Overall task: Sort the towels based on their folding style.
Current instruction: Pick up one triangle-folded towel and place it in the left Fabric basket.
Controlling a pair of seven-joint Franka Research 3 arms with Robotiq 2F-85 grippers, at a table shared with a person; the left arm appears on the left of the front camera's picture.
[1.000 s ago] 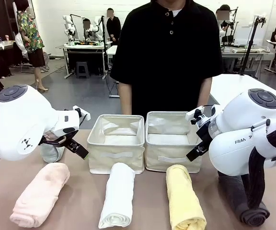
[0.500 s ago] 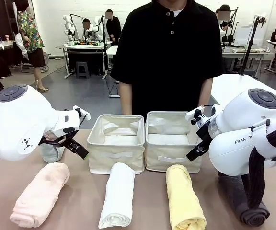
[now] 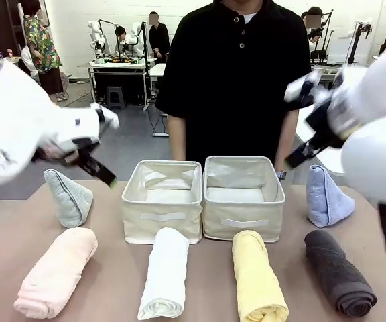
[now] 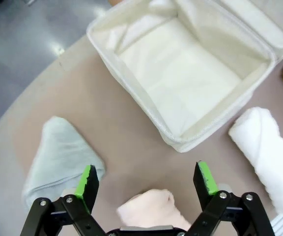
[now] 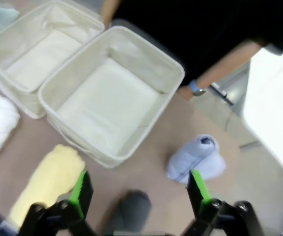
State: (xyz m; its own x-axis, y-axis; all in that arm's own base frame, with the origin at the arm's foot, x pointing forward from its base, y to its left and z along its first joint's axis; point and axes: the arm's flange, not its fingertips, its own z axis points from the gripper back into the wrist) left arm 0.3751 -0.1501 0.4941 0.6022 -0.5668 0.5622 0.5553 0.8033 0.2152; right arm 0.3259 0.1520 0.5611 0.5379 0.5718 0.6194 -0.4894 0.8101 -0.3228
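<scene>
Terry rolls lie in a row along your 6 o'clock edge of the table (image 3: 112,288): the pink towel (image 3: 55,272) at 8 o'clock, the white towel (image 3: 164,272) at 7, the yellow towel (image 3: 258,275) at 5 and the dark grey towel (image 3: 339,272) at 4. Each lies on its side, apart from its neighbours.

At the table's middle, toward 12, you have the left bin (image 3: 163,199) and the right bin (image 3: 242,198) standing side by side, walls touching, with nothing in either. The white roll's far end lies just short of the left bin's front wall and the yellow roll's far end lies just short of the right bin's.

You can see the pale green cone (image 3: 68,198) upright at 10 o'clock and the light blue cone (image 3: 327,196) upright at 2 o'clock, each just beside its bin. The person (image 3: 236,74) stands at 12.

Your left gripper (image 4: 149,179) hangs above the table with its fingers spread wide and nothing between them; in its wrist view the green cone sits at 8 o'clock and the pink roll's end at 6. Your right gripper (image 5: 139,189) is likewise spread and empty, raised over the table, with the blue cone at 4 o'clock in its view and the grey roll's end at 6.
</scene>
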